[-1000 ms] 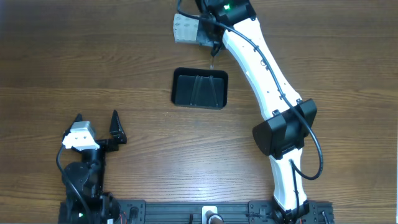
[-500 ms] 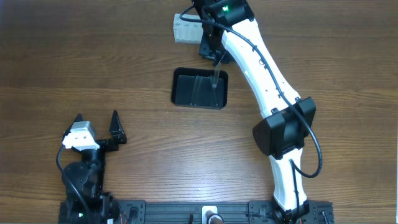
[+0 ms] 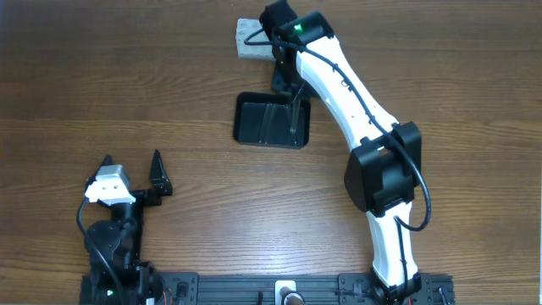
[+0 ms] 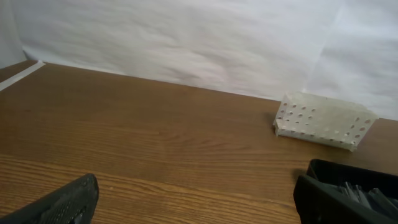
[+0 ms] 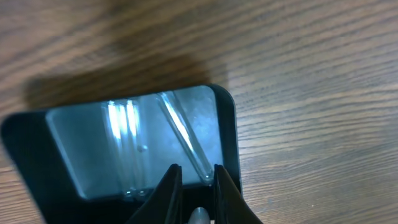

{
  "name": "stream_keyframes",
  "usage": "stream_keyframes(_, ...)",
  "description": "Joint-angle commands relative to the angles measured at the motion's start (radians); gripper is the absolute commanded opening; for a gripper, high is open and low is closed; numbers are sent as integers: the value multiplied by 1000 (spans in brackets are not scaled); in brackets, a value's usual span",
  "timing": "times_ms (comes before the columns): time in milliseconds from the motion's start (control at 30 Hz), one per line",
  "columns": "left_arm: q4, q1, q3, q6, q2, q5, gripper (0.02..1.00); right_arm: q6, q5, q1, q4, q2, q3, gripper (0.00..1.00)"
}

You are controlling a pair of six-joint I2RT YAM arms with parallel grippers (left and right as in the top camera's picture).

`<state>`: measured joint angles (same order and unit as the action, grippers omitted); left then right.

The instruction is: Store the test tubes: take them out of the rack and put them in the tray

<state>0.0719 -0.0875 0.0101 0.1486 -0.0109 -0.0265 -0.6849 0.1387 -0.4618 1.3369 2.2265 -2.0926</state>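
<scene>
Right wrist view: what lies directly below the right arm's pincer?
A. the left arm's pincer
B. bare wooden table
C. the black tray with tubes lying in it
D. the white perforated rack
C: the right pincer, shut on a test tube, hangs over the black tray, and other tubes lie on the tray's floor.
</scene>
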Motion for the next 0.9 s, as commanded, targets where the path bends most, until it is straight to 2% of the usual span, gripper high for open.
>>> stream_keyframes(33,5,-6,-4,-18,8,1,998,-17,0,2,-21,-14,58,71)
stream_keyframes(467,5,-6,-4,-18,8,1,998,-17,1,2,-98,-13,173,73)
stream_keyframes(900,5,-6,-4,-18,8,1,998,-15,2,-15,-119,47,177,104)
